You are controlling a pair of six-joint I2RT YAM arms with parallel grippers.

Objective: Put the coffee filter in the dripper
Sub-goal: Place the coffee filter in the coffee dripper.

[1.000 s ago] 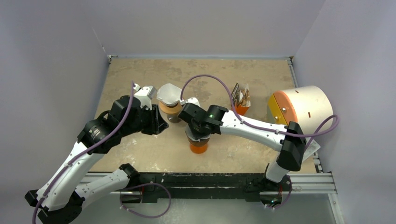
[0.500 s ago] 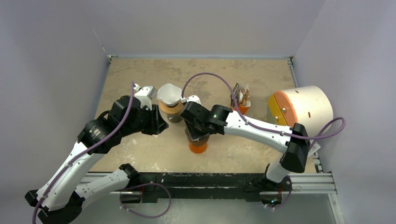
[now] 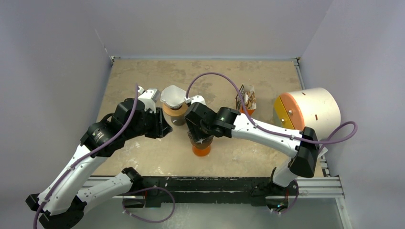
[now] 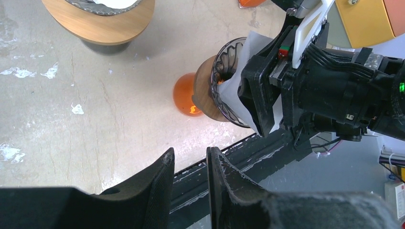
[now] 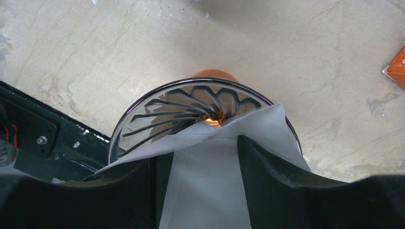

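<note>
We see a tan desk [image 3: 143,157] with a white drum [image 3: 315,105] at its right edge. The left pincer [image 4: 189,157] hovers left of the middle, its fingers a narrow gap apart and gripping nothing. The right pincer [image 5: 203,150] hangs over a glass dripper [image 5: 167,109], which sits on an orange carafe [image 4: 184,95] near the middle of the near edge. This pincer's fingers stand apart. The white coffee filter [image 5: 267,124] lies between them, its tip down in the ribbed cone and its top leaning over the rim.
</note>
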